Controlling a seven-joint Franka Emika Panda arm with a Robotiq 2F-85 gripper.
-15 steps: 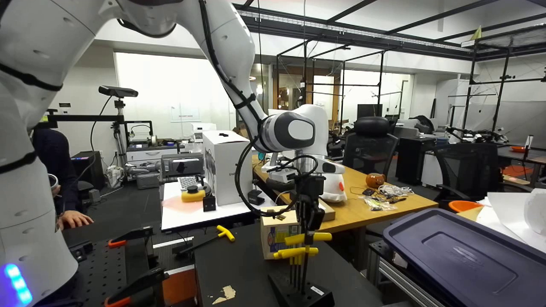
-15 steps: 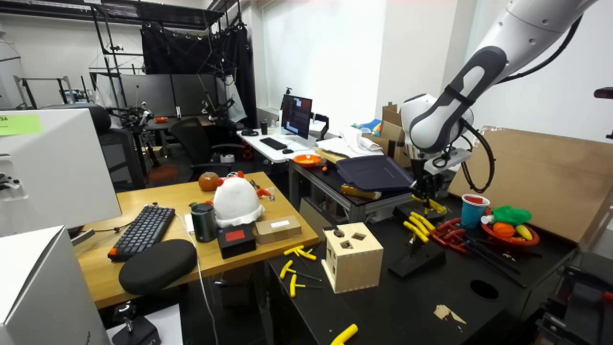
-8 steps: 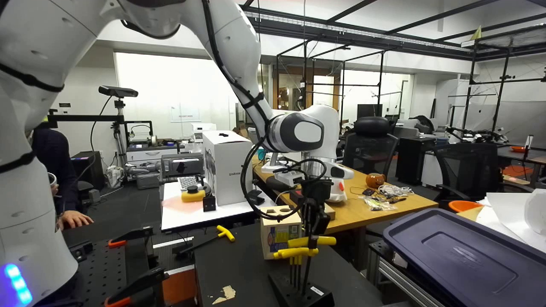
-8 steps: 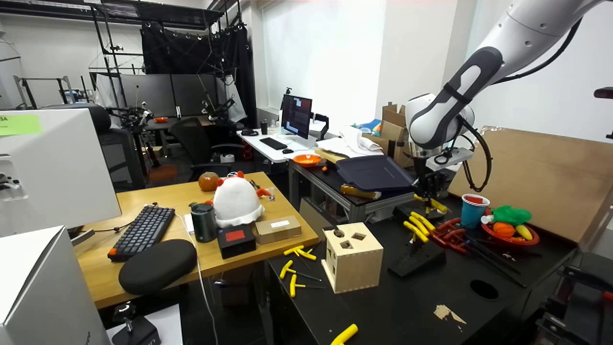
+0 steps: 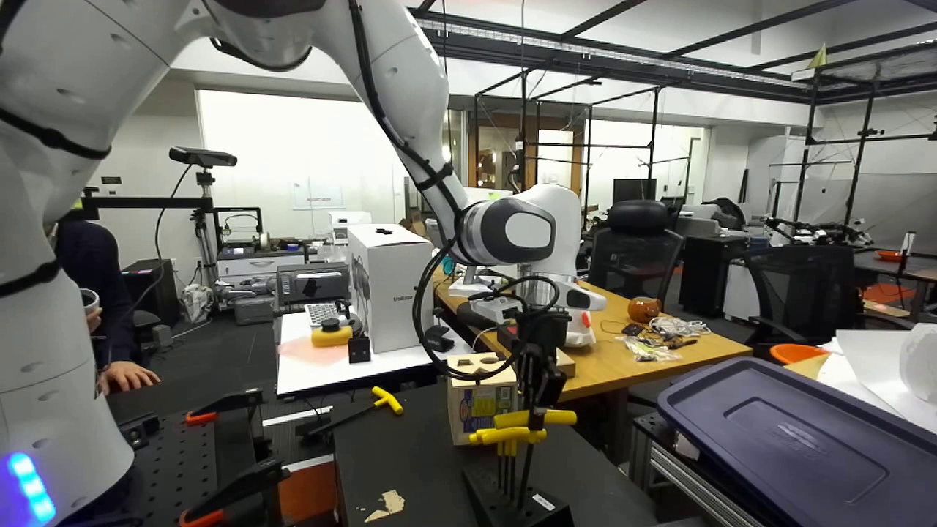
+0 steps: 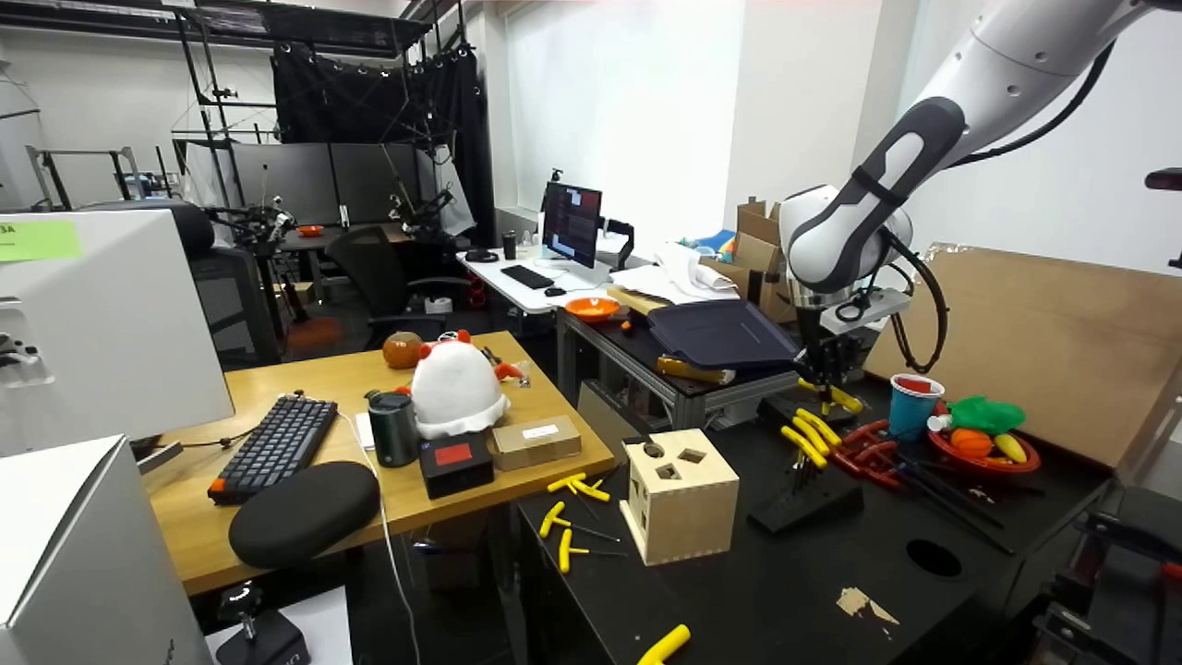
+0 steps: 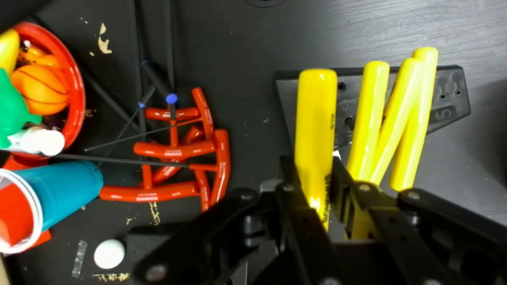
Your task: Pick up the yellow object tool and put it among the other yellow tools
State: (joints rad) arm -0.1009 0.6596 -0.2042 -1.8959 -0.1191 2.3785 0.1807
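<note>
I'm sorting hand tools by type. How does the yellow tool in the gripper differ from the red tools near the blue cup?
The yellow tool is clamped in the gripper; the red tools lie loose in a heap. The yellow tool's shaft points down, slightly tilted; the red tools lie on their sides, handles crossing. Both have slim handles with printed lettering.

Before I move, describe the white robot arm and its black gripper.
A glossy white, rounded, jointed arm with a white oval cap ringed in dark grey, blue lights at its base, and a black cable tied on by black straps. The black gripper has slim linked fingers with round metallic screws.
</note>
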